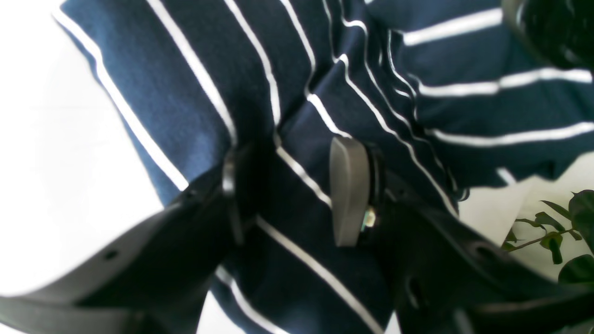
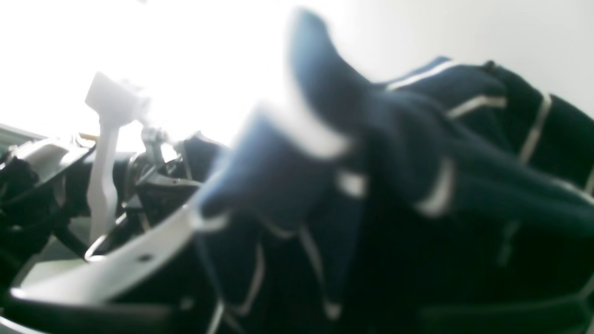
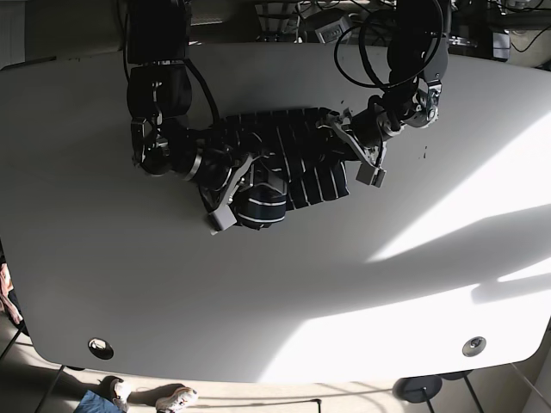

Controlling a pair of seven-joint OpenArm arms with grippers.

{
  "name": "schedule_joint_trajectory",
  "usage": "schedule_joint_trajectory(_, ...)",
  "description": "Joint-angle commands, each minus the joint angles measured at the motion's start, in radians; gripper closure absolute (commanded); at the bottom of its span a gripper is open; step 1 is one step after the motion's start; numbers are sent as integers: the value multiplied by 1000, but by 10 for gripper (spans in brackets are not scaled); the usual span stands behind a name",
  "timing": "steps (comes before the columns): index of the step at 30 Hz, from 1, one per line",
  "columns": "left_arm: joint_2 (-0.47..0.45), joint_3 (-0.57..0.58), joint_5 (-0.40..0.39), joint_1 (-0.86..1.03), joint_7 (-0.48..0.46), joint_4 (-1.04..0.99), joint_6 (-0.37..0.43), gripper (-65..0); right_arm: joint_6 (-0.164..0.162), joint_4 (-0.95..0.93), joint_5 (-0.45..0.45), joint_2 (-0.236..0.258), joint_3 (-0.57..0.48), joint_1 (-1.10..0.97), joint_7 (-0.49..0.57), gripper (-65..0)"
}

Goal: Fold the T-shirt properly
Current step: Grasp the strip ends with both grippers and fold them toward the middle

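Note:
A navy T-shirt with thin white stripes [image 3: 288,159] lies bunched at the middle of the white table [image 3: 275,292], stretched between my two grippers. My left gripper [image 3: 346,138] is at its right end. In the left wrist view, the left gripper [image 1: 290,190] has a fold of the T-shirt [image 1: 297,93] between its two fingers. My right gripper [image 3: 231,179] is at the shirt's left end, where a rolled clump of cloth [image 3: 261,202] hangs. The right wrist view is blurred, with the T-shirt [image 2: 394,162] heaped over my right gripper [image 2: 260,260].
Cables and the arm bases [image 3: 344,21] crowd the table's far edge. Two round holes [image 3: 101,348] [image 3: 473,346] sit near the front edge. A person's feet [image 3: 112,397] show below the front left corner. Plant leaves [image 1: 557,232] show in the left wrist view.

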Motion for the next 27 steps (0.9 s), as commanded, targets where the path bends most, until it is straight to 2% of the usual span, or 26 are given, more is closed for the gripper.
schedule_joint_trajectory(1, -1, 0, 17, -2, 29, 6, 9, -232, -27, 27, 25, -3, -2, 17, 15, -395)
schedule_joint_trajectory(2, -1, 0, 17, -3, 29, 9, 9, -232, -42, 51, 25, -3, -8, 16, 15, -512)
schedule_joint_trajectory(3, -1, 0, 17, -11, 29, 9, 9, -232, -42, 76, 25, 0, -47, 12, 15, -604)
schedule_joint_trajectory(4, -1, 2, 17, -17, 29, 9, 9, -232, -40, 96, 25, 14, -79, 11, 15, -633)
schedule_joint_trajectory(6, -3, -2, 15, -22, 29, 9, 9, -232, -40, 156, 31, 45, -149, 9, 15, -631)
schedule_joint_trajectory(9, -6, -5, 11, -22, 29, 50, 9, -232, -40, 213, 31, 51, -186, -1, 15, -612)
schedule_joint_trajectory(13, -8, -5, 11, -14, 35, 166, 7, -232, -34, 248, 32, 52, -183, -15, 16, -612)
schedule_joint_trajectory(14, -9, -5, 11, -6, 36, 205, 6, -232, -34, 262, 35, 66, -168, -15, 16, -610)
schedule_joint_trajectory(17, -41, -12, 9, 30, 36, 301, 6, -232, -33, 268, 141, 105, -114, -29, 15, -593)
schedule_joint_trajectory(19, -61, -15, 8, 55, 36, 343, 4, -232, -33, 268, 172, 114, -80, -43, 15, -588)
schedule_joint_trajectory(22, -112, -78, 8, 119, 36, 391, 3, -232, -33, 272, 173, 128, -76, -83, 15, -579)
schedule_joint_trajectory(25, -112, -195, 6, 181, 36, 396, 0, -232, -33, 275, 173, 137, -74, -103, 16, -555)
schedule_joint_trajectory(27, -127, -278, 11, 190, 38, 391, -51, -232, -33, 289, 175, 137, -22, -106, 15, -534)
